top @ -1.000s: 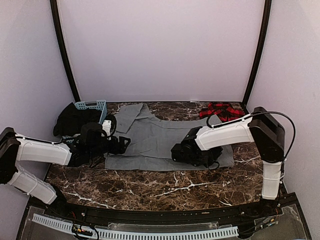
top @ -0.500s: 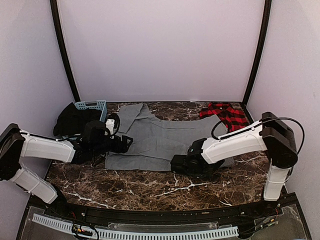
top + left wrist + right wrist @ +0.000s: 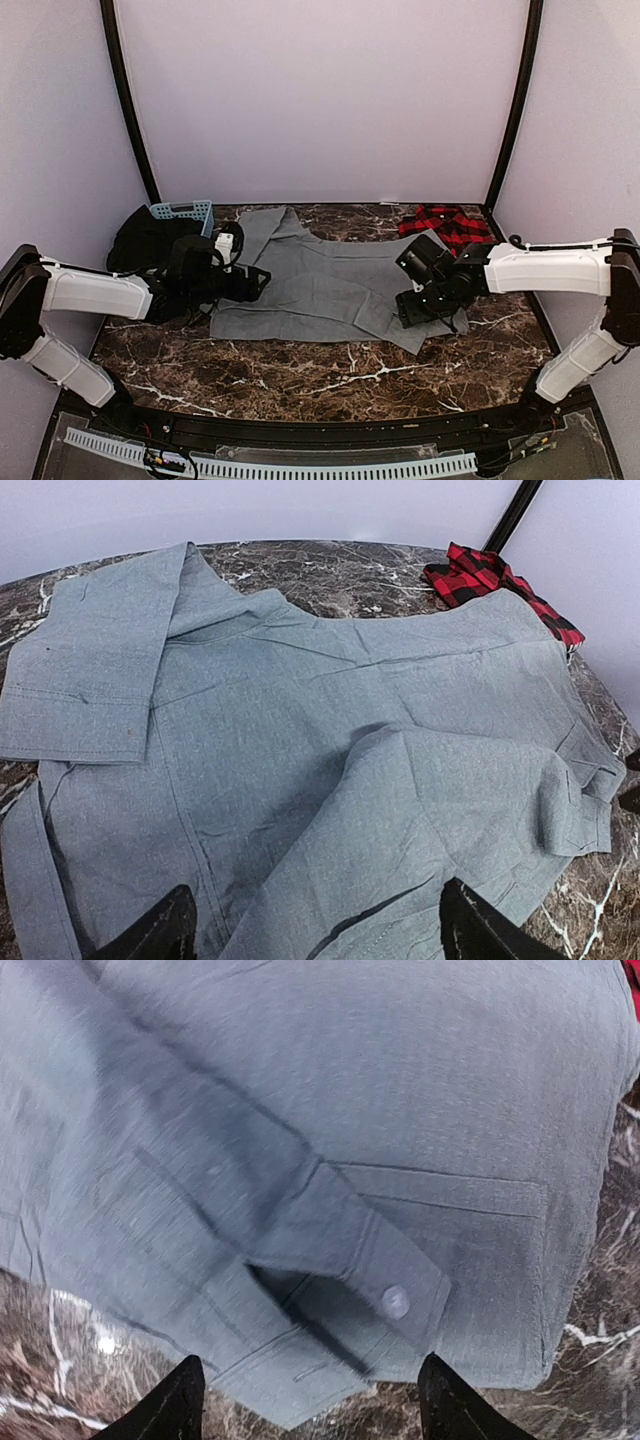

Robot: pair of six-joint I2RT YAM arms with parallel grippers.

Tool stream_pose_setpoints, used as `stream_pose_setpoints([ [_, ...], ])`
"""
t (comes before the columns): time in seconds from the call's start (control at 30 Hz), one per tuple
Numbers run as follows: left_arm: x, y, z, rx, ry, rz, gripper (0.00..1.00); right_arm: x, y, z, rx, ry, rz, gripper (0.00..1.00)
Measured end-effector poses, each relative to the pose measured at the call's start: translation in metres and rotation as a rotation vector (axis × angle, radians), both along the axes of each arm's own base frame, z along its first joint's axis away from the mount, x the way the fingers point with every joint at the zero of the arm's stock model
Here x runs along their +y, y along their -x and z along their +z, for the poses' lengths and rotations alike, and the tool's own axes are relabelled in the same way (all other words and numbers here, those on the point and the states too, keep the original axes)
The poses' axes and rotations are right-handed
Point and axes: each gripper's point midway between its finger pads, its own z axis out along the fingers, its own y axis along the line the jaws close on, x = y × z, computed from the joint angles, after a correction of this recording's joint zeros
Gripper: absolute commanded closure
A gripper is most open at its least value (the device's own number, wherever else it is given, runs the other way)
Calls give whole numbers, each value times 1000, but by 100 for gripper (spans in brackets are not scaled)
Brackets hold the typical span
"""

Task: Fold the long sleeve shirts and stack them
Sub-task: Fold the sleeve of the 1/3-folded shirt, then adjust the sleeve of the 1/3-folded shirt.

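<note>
Change noted: a second ago your right pincer (image 3: 312, 1400) was low over the near edge of the grey shirt (image 3: 310, 275), about mid-width. It has now pulled back towards the right side of the shirt. The right sleeve (image 3: 420, 810) is left lying diagonally over the body, and its cuff (image 3: 395, 1290) with one button (image 3: 396, 1301) reaches down to the near edge.

Right pincer state: in the wrist view the fingers stand spread, with only flat cloth below them and nothing held. Judgement: the sleeve has been laid down and let go.

Left pincer (image 3: 315, 935): fingers spread wide and empty, at the shirt's left edge. It has crept slightly towards the cloth over the last second but has taken hold of nothing.

Position of goods:
- The grey shirt lies spread flat mid-table (image 3: 300, 375), collar to the left.
- Its left sleeve (image 3: 90, 670) also looks turned in at the far-left corner.
- The plaid shirt (image 3: 445, 222) is bunched at the far-right corner, just beside or touching the grey shirt's edge, and not yet folded.

Off to the left are a blue basket (image 3: 183, 212) and a dark cloth (image 3: 140, 240), both clear of the work.

Meaning for the task: the sleeve-in stage on the grey shirt looks about finished. The sleeve lies a bit askew, with a ridge near the right hem, so you may want to flatten it. The body folds come next by my reading. The plaid shirt and the stacking all remain, so you are early in the job.
</note>
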Motion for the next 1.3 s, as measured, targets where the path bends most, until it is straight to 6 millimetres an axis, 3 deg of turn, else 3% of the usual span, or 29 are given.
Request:
stream_pose_setpoints([
  [0.17,-1,2,-1,7,2,-10,18,-23,-31,-11,31,-181,-132,33],
  [0.4,-2,2,-1,10,6,-16,18,-43,-46,-34,85,-371,-219,38],
  [0.57,-3,3,-3,15,6,-19,18,-49,-49,-40,99,-440,-240,50],
  [0.77,-4,3,-4,19,7,-23,18,-43,-46,-42,100,-466,-205,50],
  [1.1,-4,3,-4,20,7,-24,18,-45,-33,-55,72,-349,-185,50],
  [1.3,-4,3,-5,24,9,-23,18,-47,-33,-57,51,-316,-184,65],
])
